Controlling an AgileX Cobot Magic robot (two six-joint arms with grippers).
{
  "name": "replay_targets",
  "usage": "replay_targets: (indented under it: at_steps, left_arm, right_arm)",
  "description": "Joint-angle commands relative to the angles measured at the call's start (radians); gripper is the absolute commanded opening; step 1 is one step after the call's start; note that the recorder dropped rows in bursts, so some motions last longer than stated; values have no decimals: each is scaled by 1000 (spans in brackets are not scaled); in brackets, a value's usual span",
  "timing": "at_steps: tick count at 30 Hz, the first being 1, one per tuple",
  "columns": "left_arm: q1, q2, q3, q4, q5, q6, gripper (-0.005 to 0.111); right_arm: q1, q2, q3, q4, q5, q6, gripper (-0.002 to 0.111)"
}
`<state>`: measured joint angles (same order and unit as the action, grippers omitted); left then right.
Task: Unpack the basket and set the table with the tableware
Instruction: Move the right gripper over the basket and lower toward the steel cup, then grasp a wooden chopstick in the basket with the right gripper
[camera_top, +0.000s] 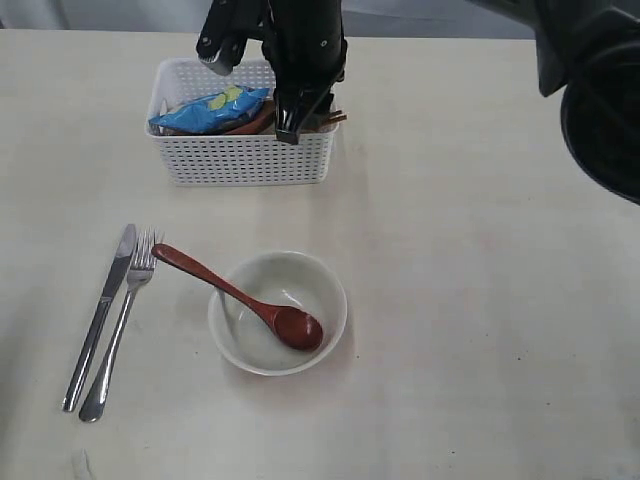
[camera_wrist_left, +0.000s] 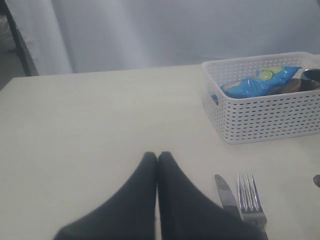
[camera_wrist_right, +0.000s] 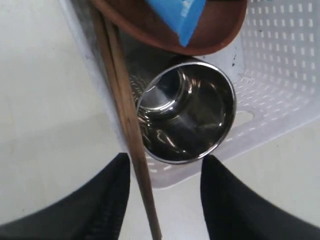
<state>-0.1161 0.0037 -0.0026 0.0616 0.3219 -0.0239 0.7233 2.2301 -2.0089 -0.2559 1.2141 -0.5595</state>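
Note:
The white basket (camera_top: 240, 160) stands at the back of the table (camera_top: 480, 300). My right gripper (camera_top: 290, 128) hangs over its right end, open. In the right wrist view the steel cup (camera_wrist_right: 187, 112) lies just beyond the fingertips (camera_wrist_right: 117, 185), and the wooden chopsticks (camera_wrist_right: 125, 110) run between the jaws, close to one finger. The reddish-brown plate (camera_wrist_right: 200, 30) sits behind the cup. Out on the table are the off-white bowl (camera_top: 278, 340) with the dark red spoon (camera_top: 240, 297) resting in it, the knife (camera_top: 100, 315) and the fork (camera_top: 125, 320). My left gripper (camera_wrist_left: 157, 156) is shut and empty, high over bare table.
A blue chip bag (camera_top: 212, 110) lies across the basket's contents, partly over the plate. From the left wrist view the basket (camera_wrist_left: 265, 115) sits off to one side, with the knife tip (camera_wrist_left: 225, 192) and fork tines (camera_wrist_left: 248, 192) close to the gripper.

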Motion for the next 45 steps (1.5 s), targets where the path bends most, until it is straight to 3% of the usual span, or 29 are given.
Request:
replay_targets:
  at_steps: [1,18,21,26,45]
  left_arm:
    - [2,-4,3,-5,-2,2,0]
    - [2,-4,3,-5,-2,2,0]
    - [2,-4,3,-5,-2,2,0]
    - [2,-4,3,-5,-2,2,0]
    - [2,-4,3,-5,-2,2,0]
  right_arm:
    - [0,7,-7,-13,7,-11,44]
    - [-23,17,44,-33,7,-13,43]
    - [-23,17,44,-45,7,-13,32]
    - [-21,15,44,-70,7,-13,-1]
    - [2,-74,39,-100,7,-55,0]
